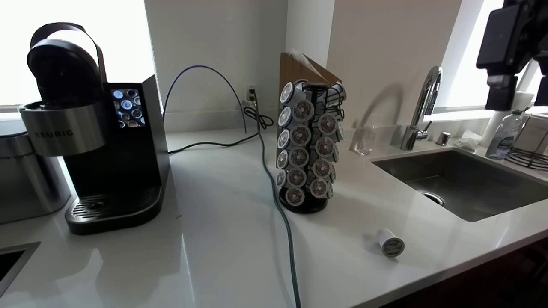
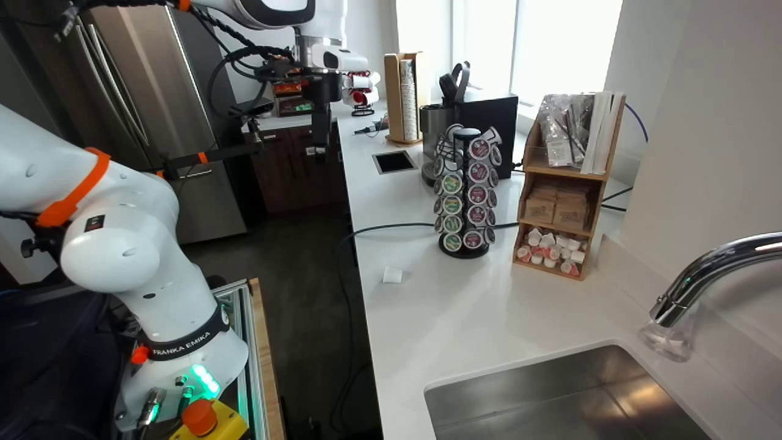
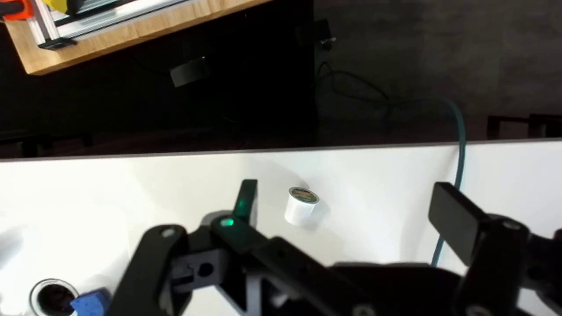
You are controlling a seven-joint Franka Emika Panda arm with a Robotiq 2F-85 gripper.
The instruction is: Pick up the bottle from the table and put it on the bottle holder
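The black two-fingered claw (image 3: 350, 210) hangs well above the glossy white bench (image 1: 222, 239), its fingers (image 3: 454, 223) spread wide apart. In the wrist view, a small white plastic coffee pod with a dark printed lid (image 3: 300, 207) shows between them, lower down, at nine o'clock from their midpoint, lying on its side on the bench. In an exterior view, a black tower rack (image 1: 305, 208), hung with columns of silvery-rimmed round pods (image 1: 299, 157), stands at ten o'clock from the coffee pod, a stainless-steel sink (image 1: 475, 184) at two, and a black-and-silver coffee machine (image 1: 115, 158) at nine from the rack.
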